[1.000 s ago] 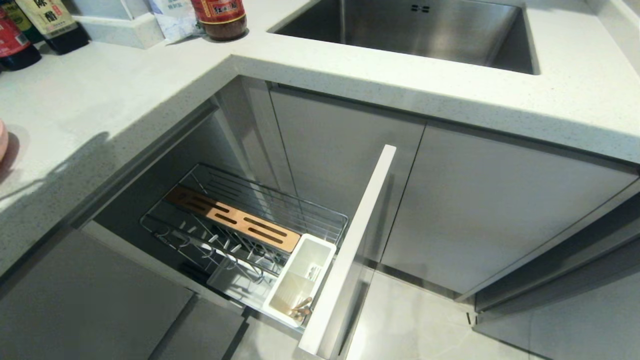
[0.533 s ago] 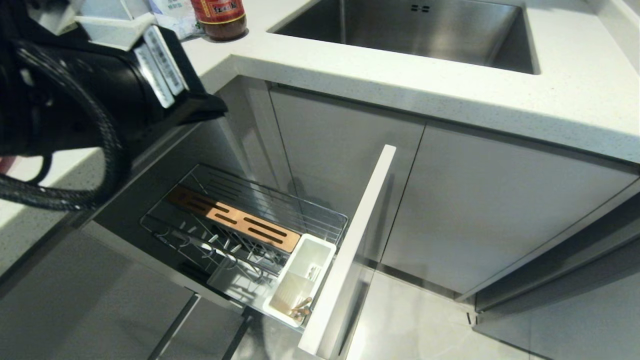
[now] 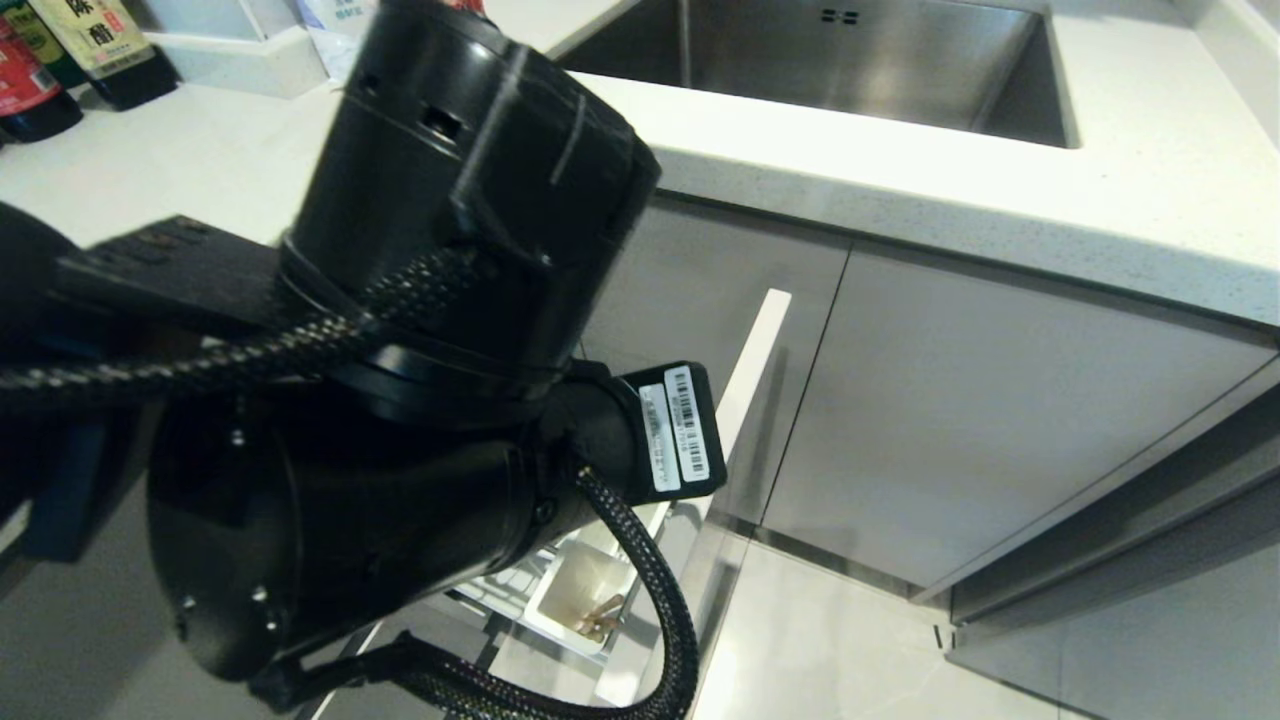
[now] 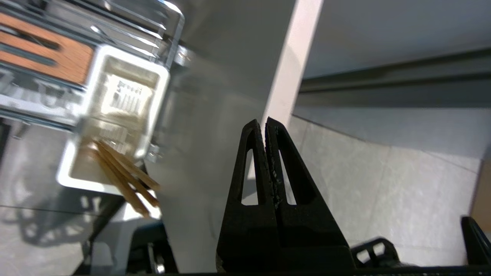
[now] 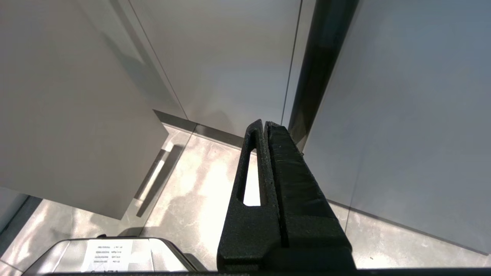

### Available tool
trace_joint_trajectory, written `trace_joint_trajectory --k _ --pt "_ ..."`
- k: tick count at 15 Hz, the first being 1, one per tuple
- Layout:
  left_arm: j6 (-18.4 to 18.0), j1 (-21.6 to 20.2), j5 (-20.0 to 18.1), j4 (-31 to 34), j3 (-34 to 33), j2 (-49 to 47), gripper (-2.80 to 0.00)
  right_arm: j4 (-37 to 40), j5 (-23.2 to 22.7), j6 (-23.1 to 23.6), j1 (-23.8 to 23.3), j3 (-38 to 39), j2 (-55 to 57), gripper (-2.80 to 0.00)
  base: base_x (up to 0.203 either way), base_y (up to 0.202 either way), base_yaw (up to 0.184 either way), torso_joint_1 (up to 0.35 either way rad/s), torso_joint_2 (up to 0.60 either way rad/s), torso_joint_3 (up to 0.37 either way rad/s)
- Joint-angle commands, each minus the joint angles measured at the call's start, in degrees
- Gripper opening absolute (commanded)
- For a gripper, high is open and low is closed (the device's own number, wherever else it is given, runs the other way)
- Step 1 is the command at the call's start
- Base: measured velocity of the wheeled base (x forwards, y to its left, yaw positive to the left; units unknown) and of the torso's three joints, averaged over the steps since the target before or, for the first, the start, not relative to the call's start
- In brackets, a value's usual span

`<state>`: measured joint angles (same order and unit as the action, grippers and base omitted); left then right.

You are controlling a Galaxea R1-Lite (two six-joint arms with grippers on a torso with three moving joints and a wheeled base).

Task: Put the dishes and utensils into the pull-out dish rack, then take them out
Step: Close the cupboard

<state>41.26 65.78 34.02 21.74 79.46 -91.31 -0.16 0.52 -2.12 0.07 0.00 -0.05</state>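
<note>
Your bench (image 3: 900,190) with its steel sink (image 3: 860,60) runs across the top of the head view, with dark bottles (image 3: 60,50) at its far left corner. Under the bench edge the pull-out dish rack (image 4: 115,23) is slid out, and its white panel front (image 4: 291,69) stands at the open end. Your big black left arm (image 3: 420,350) hides most of the rack from above. The left claw (image 4: 265,126) is pressed together and holds nothing, and it hangs just beside the panel front. The right claw (image 5: 264,128) is pressed together too, low down by the cupboard doors (image 5: 215,61) and the floor. The white plastic utensil cup (image 4: 126,69) sits in the rack's front corner, next to the wooden strip (image 4: 42,57). The chopsticks (image 4: 122,176) lean in the cup. So one thing looks loaded. You cannot see the plate, the bowl or the fork, so those look still to do, and then all the taking out
</note>
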Motion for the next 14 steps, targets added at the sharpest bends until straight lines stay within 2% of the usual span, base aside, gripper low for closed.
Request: trace_joint_trajectory --k 1,4,9,14 --pt "1.0 0.9 -0.7 0.1 -0.2 -1.3 -2.8 0.0 0.0 0.0 0.0 0.0 0.0 -2.8 0.0 0.0 0.0 0.0 0.0 0.0" --pt "1.5 1.5 -5.0 0.3 -0.3 -1.2 -2.8 0.0 0.0 0.0 0.0 0.0 0.0 -2.8 0.0 0.0 0.0 0.0 0.0 0.0" --pt "2.1 2.1 -9.3 1.7 -0.5 -2.5 -2.8 0.0 0.0 0.0 0.0 0.0 0.0 -2.8 0.0 0.0 0.0 0.0 0.0 0.0" --pt "1.7 2.4 -9.7 5.2 -0.4 -4.7 -2.8 0.0 0.0 -0.1 0.0 0.0 0.0 -2.8 0.0 0.0 0.0 0.0 0.0 0.0"
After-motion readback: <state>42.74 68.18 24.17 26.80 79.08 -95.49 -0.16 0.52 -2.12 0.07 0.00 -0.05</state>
